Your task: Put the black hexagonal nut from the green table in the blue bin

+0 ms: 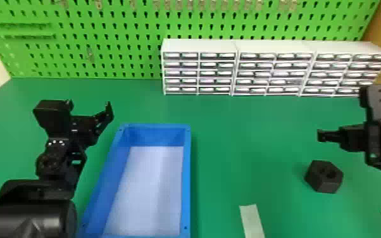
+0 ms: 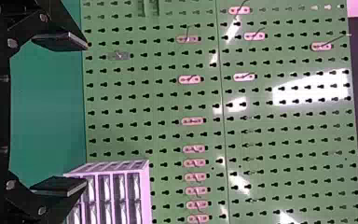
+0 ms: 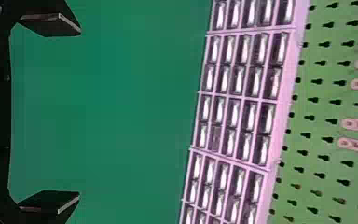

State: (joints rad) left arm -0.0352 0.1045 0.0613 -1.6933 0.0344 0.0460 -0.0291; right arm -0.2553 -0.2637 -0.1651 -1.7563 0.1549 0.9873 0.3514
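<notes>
My head camera looks forward and down over the table [image 1: 246,126]; my wrist cameras, closer in, face the far pegboard [image 1: 117,60] and drawers [image 1: 216,73] all three share.

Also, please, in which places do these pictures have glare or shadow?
Left wrist view: hard white glare patches on the pegboard; right wrist view: green table rather evenly lit, white patches on the drawer fronts, glare or labels, I cannot tell; head view: soft shadow beside the black nut.

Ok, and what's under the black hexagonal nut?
The green table shows all around the black hexagonal nut, so it appears to rest on that. The patch directly beneath is covered, so anything thin there can't be seen.
</notes>
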